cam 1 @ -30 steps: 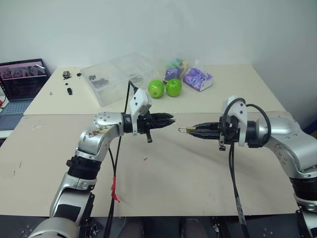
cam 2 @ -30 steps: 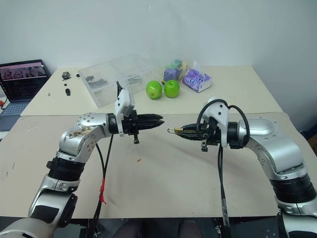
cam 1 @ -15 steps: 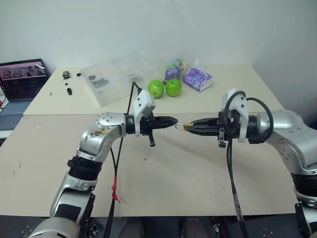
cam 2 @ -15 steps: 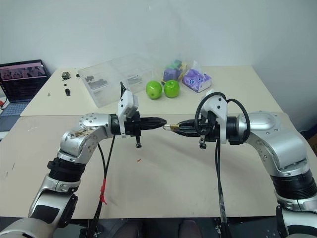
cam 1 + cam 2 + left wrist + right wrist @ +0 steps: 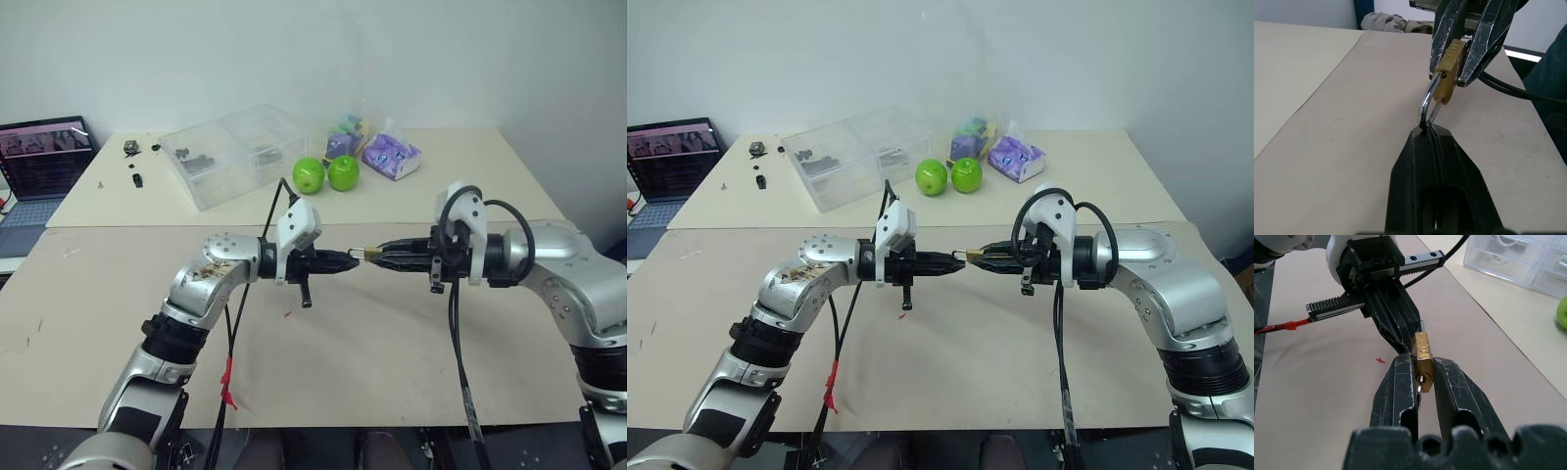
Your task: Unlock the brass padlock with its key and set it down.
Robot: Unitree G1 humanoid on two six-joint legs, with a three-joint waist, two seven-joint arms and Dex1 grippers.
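My right gripper (image 5: 376,257) is shut on the brass padlock (image 5: 1421,357), holding its golden body side-on above the middle of the table (image 5: 372,343). A silvery key (image 5: 1421,381) sits in the keyhole, between the right fingers. The thin shackle (image 5: 1426,105) points at my left gripper (image 5: 354,258), which is shut. The left gripper's tips (image 5: 1429,131) meet the bend of the shackle. I cannot tell whether they pinch it. Both grippers hang level, tip to tip, above the tabletop.
A clear plastic box (image 5: 230,152) stands at the back. Right of it lie two green apples (image 5: 326,173) and purple packets (image 5: 390,155). A laptop (image 5: 44,162) sits at the far left, with small dark parts (image 5: 134,162) nearby. A red speck (image 5: 287,314) lies under the left gripper.
My left gripper has moved right and slightly down, from a gap away to tip-to-tip with the padlock's shackle. The right gripper has kept still with the padlock.
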